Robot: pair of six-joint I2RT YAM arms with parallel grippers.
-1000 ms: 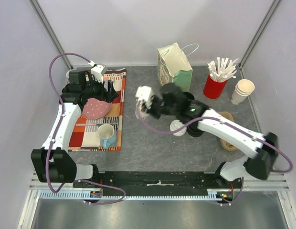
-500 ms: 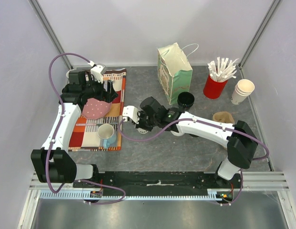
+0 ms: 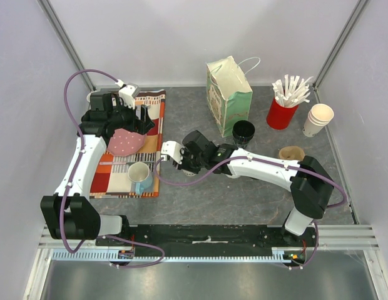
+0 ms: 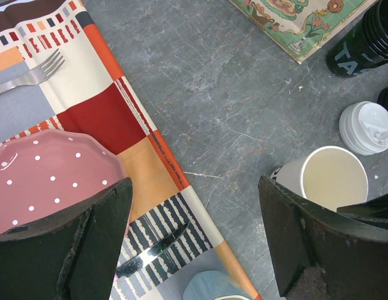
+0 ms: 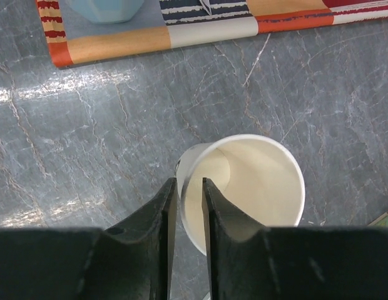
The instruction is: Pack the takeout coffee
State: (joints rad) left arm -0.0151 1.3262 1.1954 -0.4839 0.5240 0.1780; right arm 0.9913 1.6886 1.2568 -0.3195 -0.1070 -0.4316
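Observation:
A lidless pale paper cup point(image 5: 244, 187) stands empty on the grey table just off the placemat's corner. My right gripper point(image 5: 188, 182) is over it, one finger outside its near wall and one inside; the jaws stand slightly apart, with a sliver of room beside the wall. From above, the right gripper point(image 3: 185, 164) hides most of that cup. A stack of white sip lids lies just beyond the lidless cup point(image 4: 328, 181). My left gripper point(image 4: 194, 206) hangs wide open and empty above the placemat point(image 3: 128, 170), by the pink dotted bowl point(image 3: 125, 142).
The paper bag point(image 3: 228, 87) stands at the back, a lidless black cup point(image 3: 243, 131) in front of it. A red cup of stirrers point(image 3: 281, 112), stacked paper cups point(image 3: 318, 119) and a brown cup carrier sit right. On the mat are a blue mug point(image 3: 140, 176), fork and knife point(image 4: 153, 250).
My right arm has swung left and down, bringing the lidless cup to the table by the mat's corner, and its jaws have eased apart. The left arm has not moved.

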